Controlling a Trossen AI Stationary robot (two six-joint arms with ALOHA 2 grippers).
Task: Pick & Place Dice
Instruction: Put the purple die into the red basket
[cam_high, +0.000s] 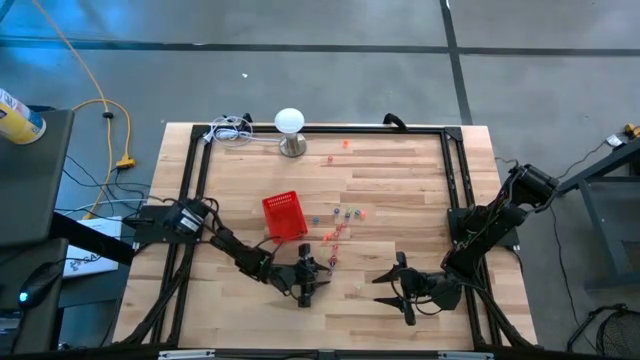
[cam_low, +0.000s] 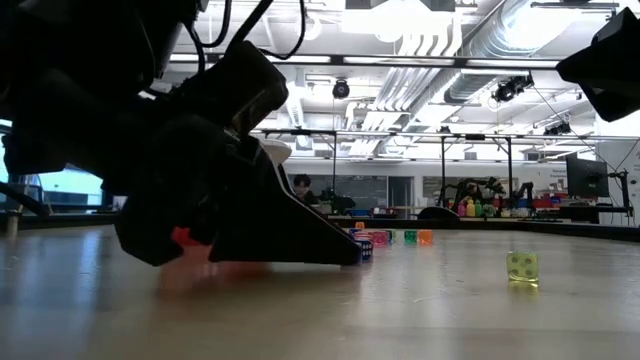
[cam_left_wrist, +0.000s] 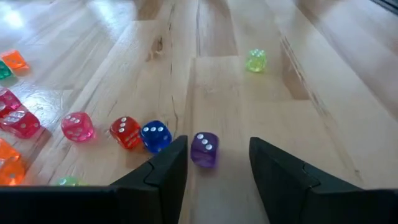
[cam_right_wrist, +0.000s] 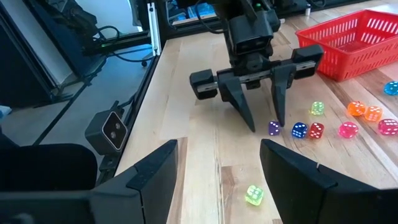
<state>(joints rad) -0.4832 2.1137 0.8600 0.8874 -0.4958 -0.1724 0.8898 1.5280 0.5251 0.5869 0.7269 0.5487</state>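
While both pincers stand open, left pincer (cam_right_wrist: 262, 121) straddles a purple die (cam_left_wrist: 204, 149).
Dice (cam_right_wrist: 348, 127) lie in a row on the table (cam_high: 400, 190) beside it; right pincer (cam_high: 390, 283) waits nearby, empty.

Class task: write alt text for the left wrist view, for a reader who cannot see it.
The left gripper is open, low over the wooden table, with a purple die lying between its two dark fingers. Beside it, blue, red and pink dice lie in a row, and a lone yellow-green die sits farther ahead.
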